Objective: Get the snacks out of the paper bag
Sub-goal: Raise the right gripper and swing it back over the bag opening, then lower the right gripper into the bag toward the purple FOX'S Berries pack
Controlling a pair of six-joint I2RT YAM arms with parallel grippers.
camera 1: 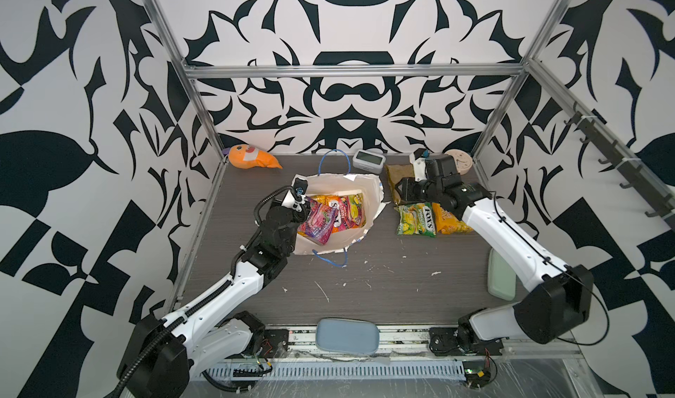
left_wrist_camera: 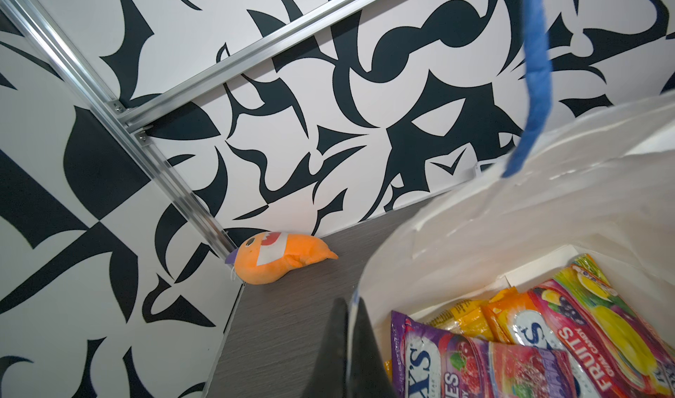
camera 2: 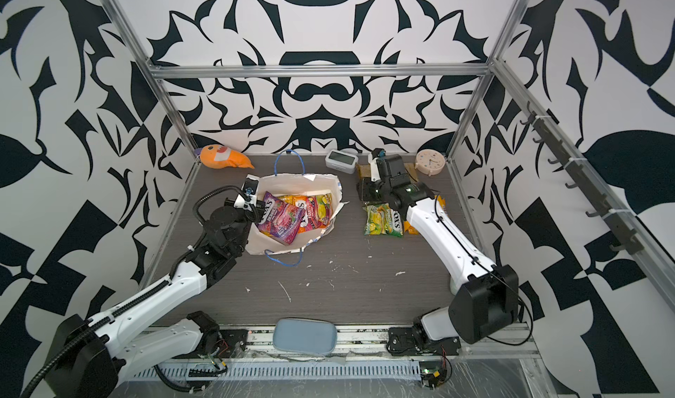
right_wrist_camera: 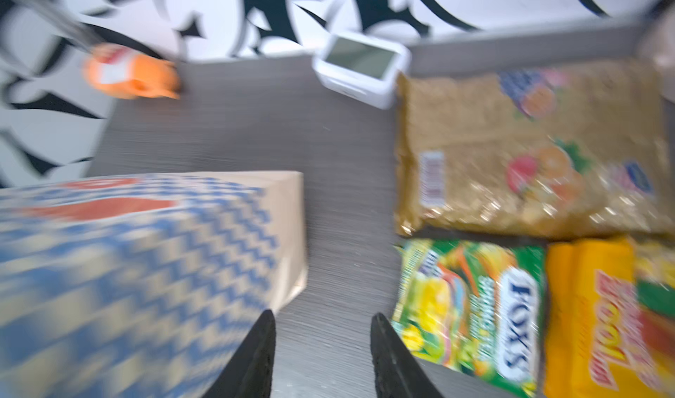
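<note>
One tall paper bag (camera 1: 339, 184), white inside, blue-and-white checkered outside with blue cord handles, stands mouth-up near the centre of the dark grey wood-grain table (camera 1: 365, 286).

Left gripper (left_wrist_camera: 349, 323): fingers pressed together on the bag's left rim, with the paper pinched between them. This holds the mouth spread.

Right gripper (right_wrist_camera: 323, 326): jaws apart, nothing between them. It is over bare table between the bag's side and the unloaded pile.

Unloaded, right of the bag and apart from it:
- Large olive-gold crinkly packet (right_wrist_camera: 529, 151), farthest back.
- Green-yellow "FOX'S" packet (camera 1: 416, 219) and yellow-orange packet (camera 1: 447, 224), side by side in front of it.

Inside the bag:
- Purple "FOX'S" berries packet (camera 2: 277, 219), uppermost, toward the left wall.
- Red-pink "FOX'S" fruits packet (camera 2: 305, 213), beneath it.
- At least two more packets, partly hidden.

Judgement: roughly half done. The step in hand is reaching for the next packet. The next move calls for the right gripper to rise above the rim, cross the bag's right wall and come down open onto the purple packet's free edge. The left pinch steadies the bag meanwhile.

Edges and room:
- The front half of the table is free for more packets.
- The bag's right rim is ragged and folds outward, a likely snag on entry.
- Small white digital clock (camera 1: 369, 158) sits just behind the bag, so the arc should stay clear of it.
</note>
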